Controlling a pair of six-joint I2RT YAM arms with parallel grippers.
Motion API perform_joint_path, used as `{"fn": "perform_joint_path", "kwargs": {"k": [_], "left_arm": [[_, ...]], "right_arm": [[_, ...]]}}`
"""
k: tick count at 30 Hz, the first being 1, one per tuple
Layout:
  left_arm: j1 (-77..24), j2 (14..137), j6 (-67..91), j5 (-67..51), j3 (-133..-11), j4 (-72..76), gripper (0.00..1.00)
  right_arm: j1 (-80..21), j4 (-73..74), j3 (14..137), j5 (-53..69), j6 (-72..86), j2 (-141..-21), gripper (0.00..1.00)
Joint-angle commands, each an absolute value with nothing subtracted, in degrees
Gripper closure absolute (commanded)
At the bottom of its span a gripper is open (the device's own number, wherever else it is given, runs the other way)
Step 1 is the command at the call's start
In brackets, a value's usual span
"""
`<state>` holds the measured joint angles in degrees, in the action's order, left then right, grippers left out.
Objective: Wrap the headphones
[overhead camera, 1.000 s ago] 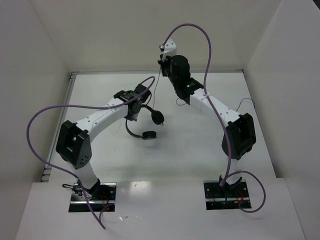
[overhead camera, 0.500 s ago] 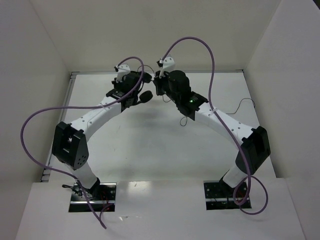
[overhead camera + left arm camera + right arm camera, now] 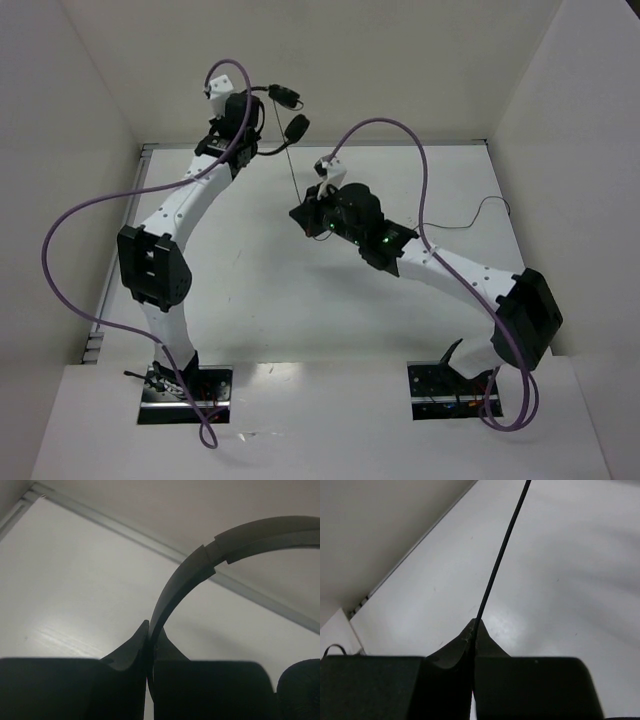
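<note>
The black headphones hang high above the table's far left, both earcups in the air. My left gripper is raised there and shut on the thin headband; one earcup shows at the lower right of the left wrist view. The thin black cord runs taut from the headphones down to my right gripper, which is shut on it above mid-table. In the right wrist view the cord rises straight out of my pinched fingertips. More cord trails over the table at the right.
White walls close in the table on the left, back and right. A metal strip runs along the far and left edges. Thick purple cables loop off both arms.
My left gripper has lifted the headphones up and to the far left. My right gripper has moved down and nearer along the cord, which is now stretched between the two.
</note>
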<state>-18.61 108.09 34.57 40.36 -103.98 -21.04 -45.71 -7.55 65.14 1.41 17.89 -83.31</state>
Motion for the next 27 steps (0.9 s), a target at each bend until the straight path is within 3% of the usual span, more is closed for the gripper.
{"fn": "perform_joint_path", "kwargs": {"k": [1, 11, 20, 27], "left_arm": [[-18.5, 108.9, 34.6, 30.9, -112.2, -16.7, 0.99], [-18.5, 100.6, 29.5, 10.8, -114.3, -22.6, 0.99], [-18.5, 88.3, 29.0, -8.8, -112.1, -28.8, 0.99], [-18.5, 82.0, 27.5, -12.8, -111.5, -35.0, 0.99]], "right_arm": [[-48.2, -14.5, 59.1, 3.3, 23.0, -81.1, 0.99], [-47.4, -20.9, 46.3, -19.8, 21.1, -77.7, 0.99], [-45.4, -30.6, 42.8, -23.8, 17.4, -80.9, 0.99], [-42.1, -35.9, 42.8, -22.6, 13.6, -83.5, 0.98]]}}
